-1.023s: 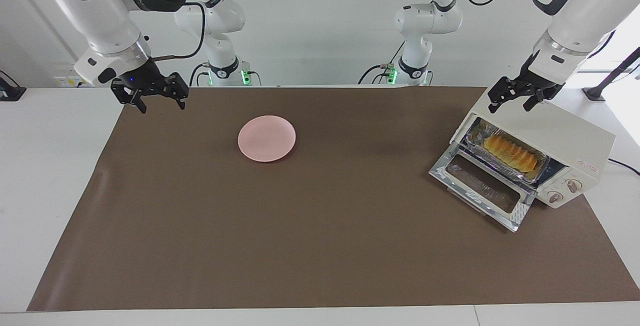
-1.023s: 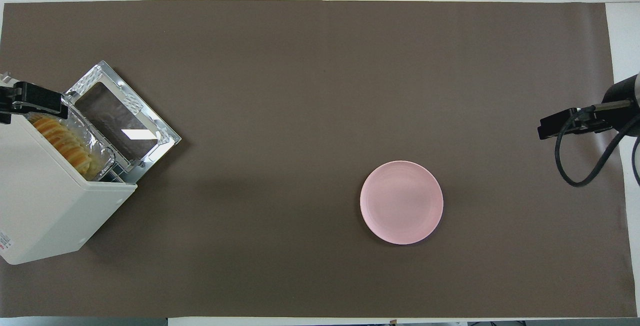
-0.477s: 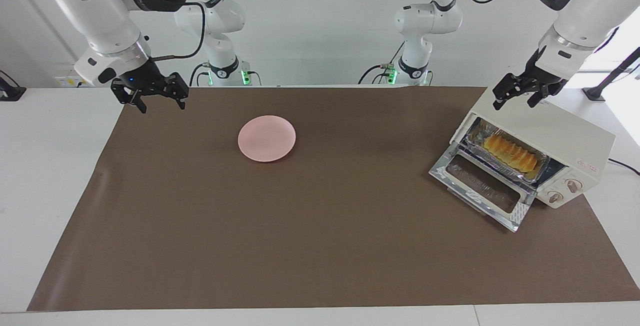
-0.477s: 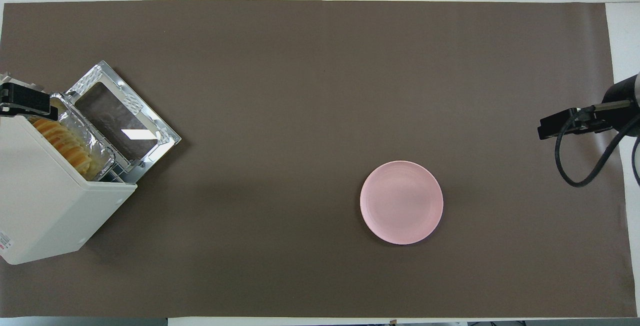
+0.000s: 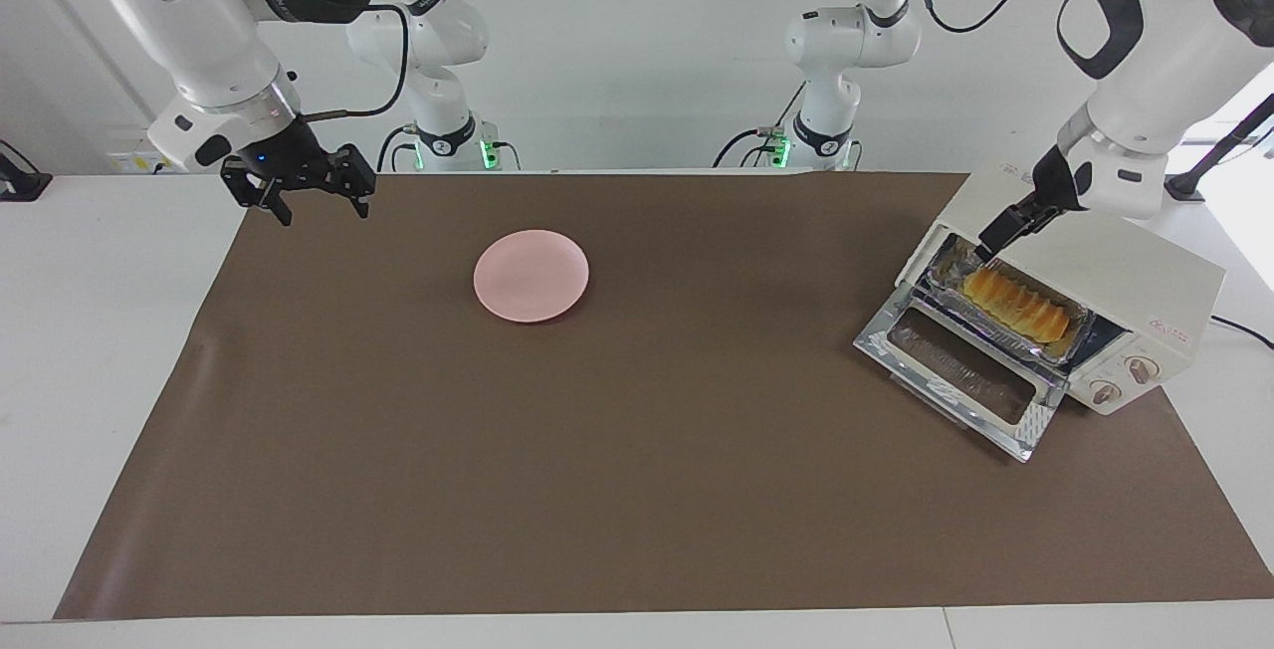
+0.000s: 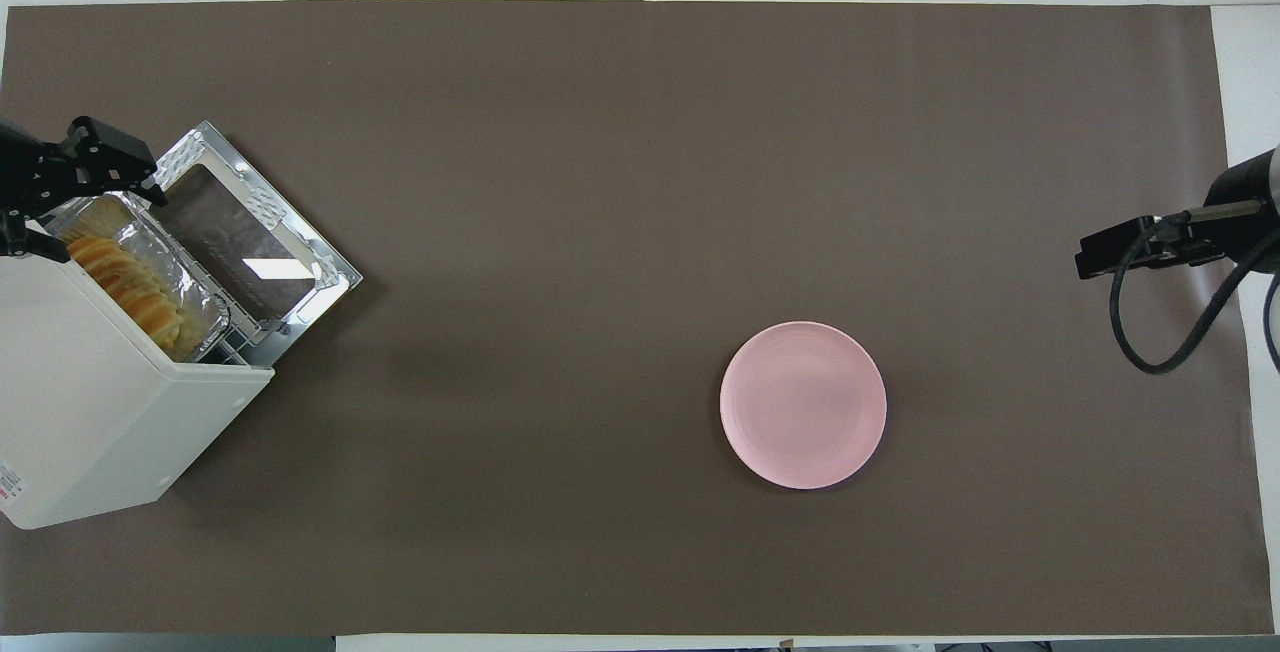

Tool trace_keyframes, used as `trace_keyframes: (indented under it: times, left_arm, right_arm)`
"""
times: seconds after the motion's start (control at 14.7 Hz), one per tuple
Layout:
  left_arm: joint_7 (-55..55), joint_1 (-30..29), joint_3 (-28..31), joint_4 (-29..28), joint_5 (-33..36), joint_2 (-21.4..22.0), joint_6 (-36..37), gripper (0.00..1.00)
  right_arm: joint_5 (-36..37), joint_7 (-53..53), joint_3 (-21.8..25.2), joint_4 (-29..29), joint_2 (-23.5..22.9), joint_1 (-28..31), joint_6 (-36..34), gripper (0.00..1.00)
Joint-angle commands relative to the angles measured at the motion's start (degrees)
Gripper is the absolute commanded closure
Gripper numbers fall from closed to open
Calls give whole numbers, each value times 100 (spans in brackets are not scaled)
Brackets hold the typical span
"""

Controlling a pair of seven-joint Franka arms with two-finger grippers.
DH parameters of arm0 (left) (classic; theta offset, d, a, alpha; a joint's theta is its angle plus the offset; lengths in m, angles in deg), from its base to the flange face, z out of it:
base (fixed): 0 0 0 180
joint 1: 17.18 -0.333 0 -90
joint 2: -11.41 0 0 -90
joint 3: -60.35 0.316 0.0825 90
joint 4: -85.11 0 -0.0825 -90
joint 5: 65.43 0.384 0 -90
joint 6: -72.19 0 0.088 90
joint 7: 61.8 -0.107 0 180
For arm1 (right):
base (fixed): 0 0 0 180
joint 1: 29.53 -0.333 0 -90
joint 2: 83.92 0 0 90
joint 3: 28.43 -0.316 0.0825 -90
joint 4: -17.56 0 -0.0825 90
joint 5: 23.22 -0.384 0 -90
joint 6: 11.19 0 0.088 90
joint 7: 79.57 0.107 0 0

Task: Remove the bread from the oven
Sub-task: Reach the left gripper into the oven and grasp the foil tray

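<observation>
The bread [image 5: 1015, 303], a ridged golden loaf, lies in a crinkled foil tray [image 5: 998, 330] on the rack inside the cream-white toaster oven [image 5: 1095, 261], whose glass door [image 5: 960, 380] is dropped flat open toward the middle of the table. The loaf's long axis runs across the oven mouth, parallel to the door's hinge edge, so it shows its side to anything coming in through the opening. The left gripper [image 5: 995, 231] hangs at the upper corner of the oven's mouth, just above the loaf's end farther from the robots, with its fingers spread wide and holding nothing; the bread lies just below it and a little farther into the cavity along the tray. In my judgement the reach turns on dropping in over that end and straddling the loaf across its narrow width. The right gripper [image 5: 299, 186] waits, also wide open and empty, over the middle of the mat's edge at the right arm's end, well apart from the oven. A pink plate [image 5: 530, 275] sits between the two.
</observation>
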Motion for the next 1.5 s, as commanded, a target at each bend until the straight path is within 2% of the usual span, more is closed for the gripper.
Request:
trace_keyframes:
  times: [0.0,0.2,0.41,0.75,0.95,1.02,1.09,1.16,1.23,1.43]
  left_arm:
    - [967,70,17,220,258,-453,-368,0]
    - [1854,79,17,-692,654,-375,-1360,0]
    - [1945,78,17,-1431,672,-182,-1740,0]
    - [2103,87,17,-2126,751,-103,-2215,0]
    - [2103,114,17,-2337,751,-102,-2470,0]
    - [2068,105,17,-2469,751,-85,-2636,12]
    - [2050,105,17,-2522,751,-76,-2681,43]
    - [2033,87,17,-2506,751,-76,-2673,86]
    - [1954,96,17,-2479,751,-85,-2664,100]
    - [1506,131,-9,-2200,786,-163,-2472,100]
  right_arm:
    - [-71,55,-54,-113,113,85,36,0]
    - [-71,55,-54,-113,113,85,36,0]
    - [-71,55,-54,-113,113,85,36,0]
    - [-71,55,-54,-113,113,85,36,0]
    - [-71,55,-54,-113,113,85,36,0]
    - [-71,55,-54,-113,113,85,36,0]
    - [-71,55,-54,-113,113,85,36,0]
    - [-71,55,-54,-113,113,85,36,0]
    - [-71,55,-45,-113,113,85,36,0]
    - [-71,55,-54,-113,113,85,36,0]
